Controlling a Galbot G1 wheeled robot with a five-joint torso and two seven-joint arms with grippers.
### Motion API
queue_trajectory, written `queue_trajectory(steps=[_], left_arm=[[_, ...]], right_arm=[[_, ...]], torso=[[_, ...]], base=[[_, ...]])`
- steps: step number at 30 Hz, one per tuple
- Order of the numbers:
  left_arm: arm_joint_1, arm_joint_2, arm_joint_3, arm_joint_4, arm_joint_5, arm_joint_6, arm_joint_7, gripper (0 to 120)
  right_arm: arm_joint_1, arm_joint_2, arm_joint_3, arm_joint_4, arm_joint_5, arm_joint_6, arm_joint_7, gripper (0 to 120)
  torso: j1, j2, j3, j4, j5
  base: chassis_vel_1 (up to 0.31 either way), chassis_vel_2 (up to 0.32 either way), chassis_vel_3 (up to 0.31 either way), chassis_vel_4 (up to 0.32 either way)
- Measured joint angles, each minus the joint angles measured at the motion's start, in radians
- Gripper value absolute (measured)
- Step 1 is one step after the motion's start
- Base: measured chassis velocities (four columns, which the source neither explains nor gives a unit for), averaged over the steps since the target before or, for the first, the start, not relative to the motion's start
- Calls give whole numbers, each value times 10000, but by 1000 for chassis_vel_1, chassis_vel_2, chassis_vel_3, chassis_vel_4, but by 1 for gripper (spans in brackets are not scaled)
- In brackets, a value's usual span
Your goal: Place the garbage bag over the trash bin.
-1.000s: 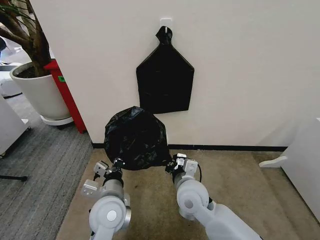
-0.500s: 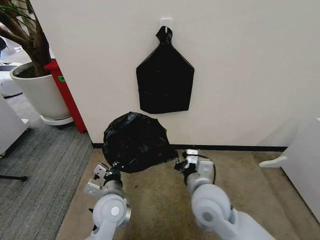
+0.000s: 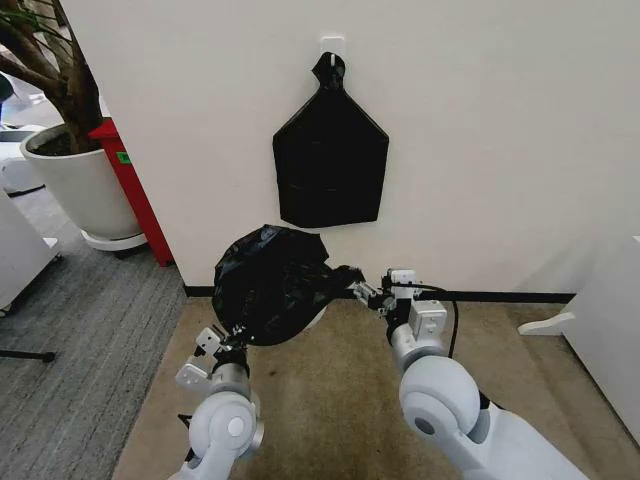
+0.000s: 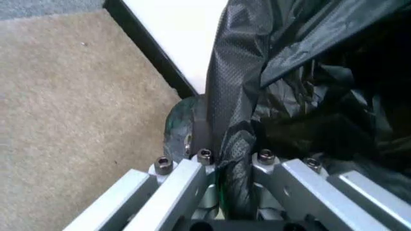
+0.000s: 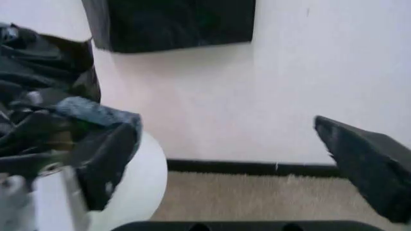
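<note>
Bag's partly on: the garbage bag [image 3: 272,297] is partly over the trash bin [image 3: 318,318] on the floor by the wall, white still peeking out at its right. Left end effector [image 3: 222,345] is clamped on the film's near-left edge; right end effector [image 3: 372,295] spread wide, holding nothing.

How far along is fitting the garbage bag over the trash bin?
Not done yet: the garbage bag is only partly over the trash bin. In hand: the left gripper is shut on the bag's edge; the right gripper is open, film caught on one finger. Left: the bin's white wall shows bare on the right side, so the bag likely needs pulling down there.
</note>
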Motion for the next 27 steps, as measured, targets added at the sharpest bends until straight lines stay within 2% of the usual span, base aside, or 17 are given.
queue_trajectory(steps=[8, 18, 23, 27], left_arm=[[-115, -16, -45, 190, 71, -30, 93, 1], [-179, -39, -39, 246, 168, -64, 158, 1], [-124, 4, 8, 315, 321, -53, 250, 1], [-133, 80, 75, 413, 406, -21, 315, 1]], right_arm=[[-592, -6, 55, 552, 2321, -651, 68, 100], [-906, -93, 85, 1136, 3788, -1169, -146, 100], [-728, -162, 162, 1776, 4976, -655, -987, 100], [24, -220, 120, 1886, 6152, 214, -2106, 100]], torso=[[0, 0, 0, -1, -1], [0, 0, 0, -1, 0], [0, 0, -1, -2, -1], [0, 0, -1, -1, -2]], base=[[0, 0, 0, 0], [0, 0, 0, 0], [0, 0, 0, 0], [0, 0, 0, 0]])
